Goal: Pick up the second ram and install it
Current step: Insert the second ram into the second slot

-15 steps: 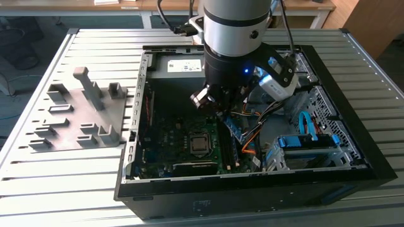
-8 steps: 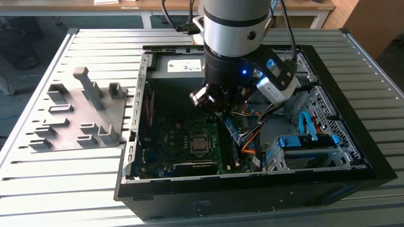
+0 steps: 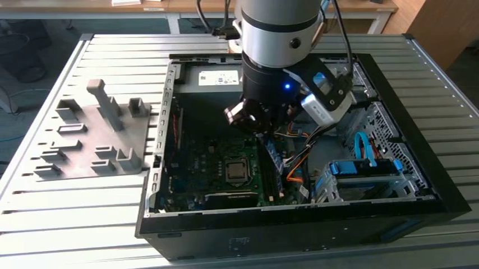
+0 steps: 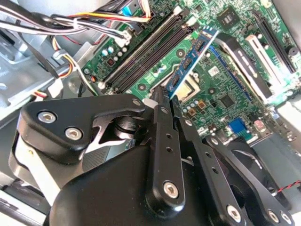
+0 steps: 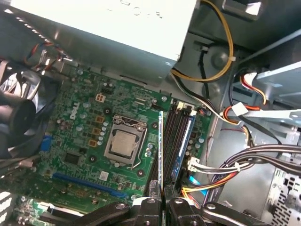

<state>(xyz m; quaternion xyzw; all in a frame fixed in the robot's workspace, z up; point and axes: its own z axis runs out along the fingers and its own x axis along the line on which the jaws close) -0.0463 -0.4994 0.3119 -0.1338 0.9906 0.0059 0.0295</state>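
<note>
The ram [image 4: 190, 60] is showing in the second wrist view as a thin, narrow blue-green board w/ a row of small black chips. In the first wrist view the ram [image 5: 161, 150] is appearing edge-on, just a pale sliver. The gripper [image 4: 164, 96] is clamping one end, fingers closed on both faces. The rest is sticking out over the mobo [image 5: 84, 117], right by the black slots [image 4: 146, 52] on the CPU socket [image 5: 123, 143] side.

Whether its edge is touching a slot is hard to tell. The gripper body is hiding the held end in both wrist views. In the exterior view the arm [image 3: 277, 45] is covering much of the case interior. A blue strip [image 5: 185, 141] is sitting in one slot; can't tell if that's another stick.

Cables [image 5: 244, 162] are crowding just beside the slots. A fan [image 5: 16, 117] is sitting on the socket's far side. The case [image 3: 299, 230] is lying open on the slatted desk [image 3: 45, 224]. A grey fixture plate [image 3: 93, 140] is lying beside it at the exterior view's left, & blue brackets [image 3: 367, 168] are sitting inside at the exterior view's right.
</note>
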